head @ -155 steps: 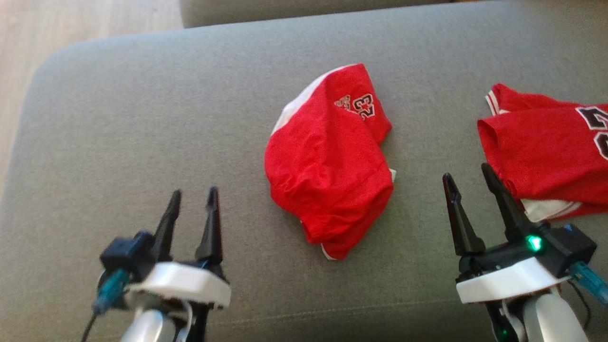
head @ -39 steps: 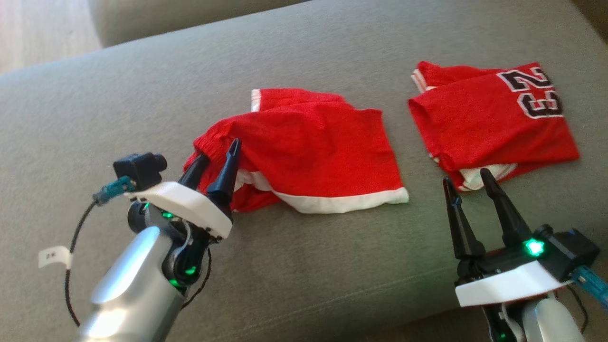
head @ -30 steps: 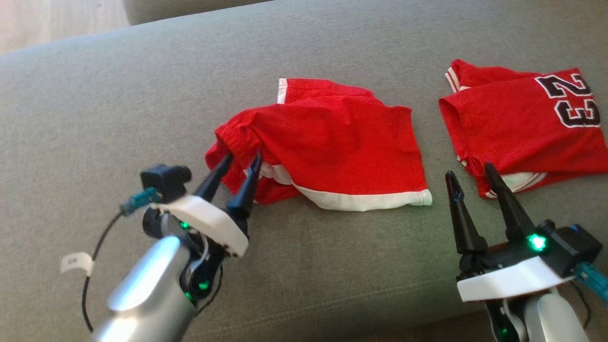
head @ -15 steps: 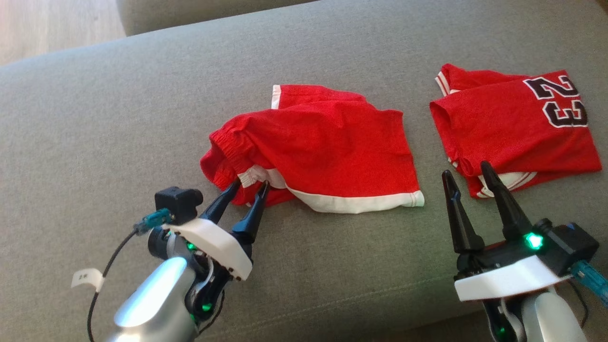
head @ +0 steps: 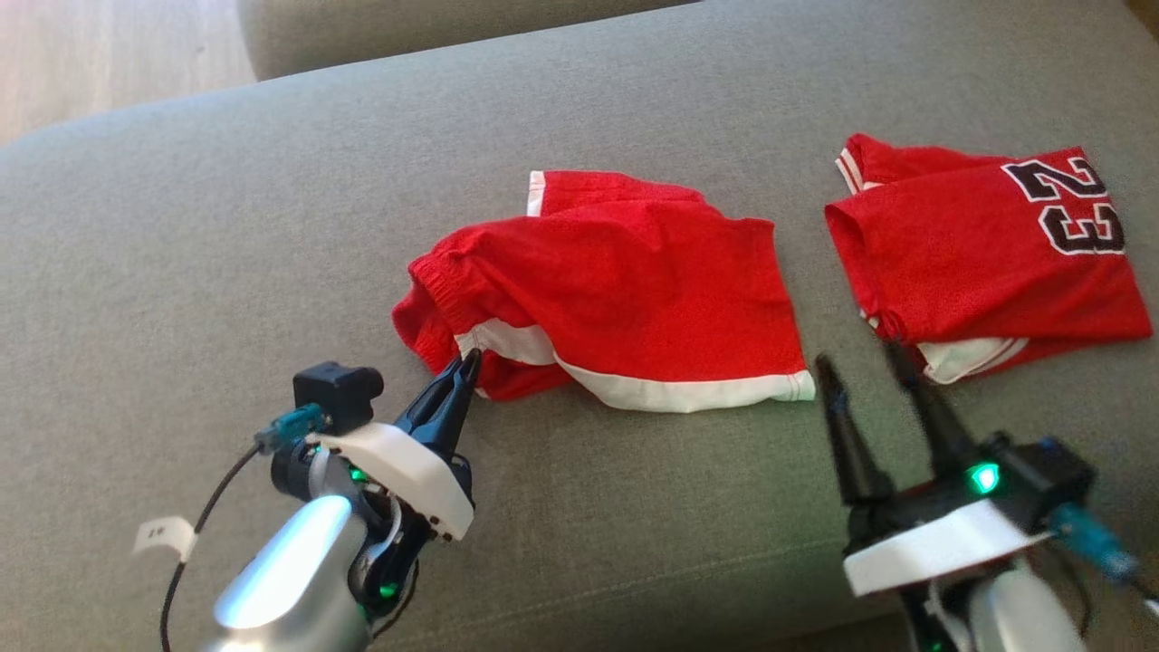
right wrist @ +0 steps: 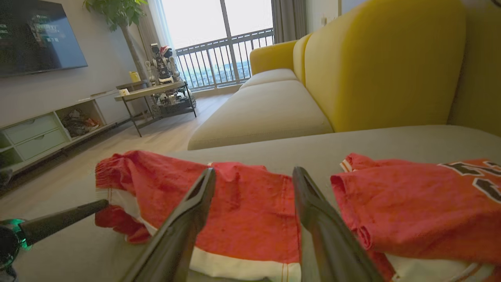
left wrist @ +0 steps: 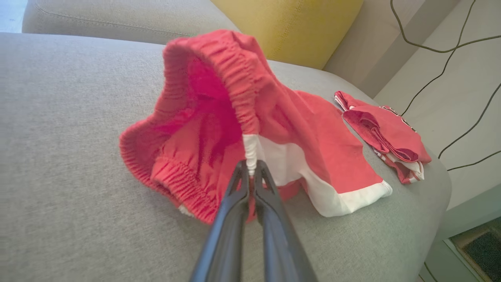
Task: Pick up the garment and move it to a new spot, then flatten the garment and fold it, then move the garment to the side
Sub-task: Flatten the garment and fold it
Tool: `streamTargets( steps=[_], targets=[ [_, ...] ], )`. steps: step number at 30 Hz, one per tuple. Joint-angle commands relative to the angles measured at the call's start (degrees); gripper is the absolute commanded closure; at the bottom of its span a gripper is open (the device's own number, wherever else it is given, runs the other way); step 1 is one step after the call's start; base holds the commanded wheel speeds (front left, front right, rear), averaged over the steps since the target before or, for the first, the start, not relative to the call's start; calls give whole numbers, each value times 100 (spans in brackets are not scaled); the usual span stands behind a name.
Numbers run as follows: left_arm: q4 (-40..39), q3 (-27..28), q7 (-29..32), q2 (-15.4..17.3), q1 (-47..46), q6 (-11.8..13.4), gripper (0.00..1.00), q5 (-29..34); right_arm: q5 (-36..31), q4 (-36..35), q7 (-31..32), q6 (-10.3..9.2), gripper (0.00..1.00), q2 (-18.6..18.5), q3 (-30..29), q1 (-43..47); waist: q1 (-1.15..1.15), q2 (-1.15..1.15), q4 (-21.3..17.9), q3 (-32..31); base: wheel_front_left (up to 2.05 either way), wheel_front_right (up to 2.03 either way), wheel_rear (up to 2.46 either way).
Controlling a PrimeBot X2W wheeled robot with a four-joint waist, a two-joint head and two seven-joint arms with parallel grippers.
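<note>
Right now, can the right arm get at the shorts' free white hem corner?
Probably yes: the right gripper hangs open near the hem corner of the shorts, bare cushion between them, the jersey off to the other side.

Left tool (left wrist: 250,169) pinching red shorts' (left wrist: 313,133) white trim — grey cushion (left wrist: 70,117).

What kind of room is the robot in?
Most likely a living room in a flat: a yellow sofa, a wall TV, and glass balcony doors with a railing outside.
</note>
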Motion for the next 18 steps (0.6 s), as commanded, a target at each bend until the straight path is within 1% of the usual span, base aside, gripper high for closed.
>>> streamTargets(
  steps=[1, 4, 5, 8, 10, 13, 18],
  targets=[
    [-142, 225, -71, 95, -148, -16, 100, 54, -39, -80, -37, -2, 0, -42, 196, -6, 0, 0, 33, -12, 0, 0, 0],
    [-167, 252, -71, 200, -53, -22, 100, 107, -36, 280, -37, -2, 0, -42, 314, -50, 0, 0, 138, -48, 0, 0, 0],
    [-167, 252, -71, 200, -53, -22, 100, 107, -36, 280, -37, -2, 0, -42, 314, -50, 0, 0, 138, -48, 0, 0, 0],
    [-209, 288, -72, 338, 109, -26, 100, 113, -23, 424, -37, -2, 0, -42, 336, -70, 0, 0, 202, -70, 0, 0, 0],
    [-240, 276, -72, 432, 233, -29, 100, 108, -23, 624, -37, -2, 0, -42, 346, -50, 0, 0, 239, -81, 0, 0, 0],
    [-335, 299, -72, 550, 408, -33, 100, 52, 18, 1107, -37, -2, 0, -42, 286, -71, 0, 0, 300, -94, 0, 0, 0],
    [-465, 339, -72, 669, 613, -36, 100, -35, 298, 2244, -37, -2, 0, -42, 34, -427, 0, 0, 414, -110, 0, 0, 0]
  ],
)
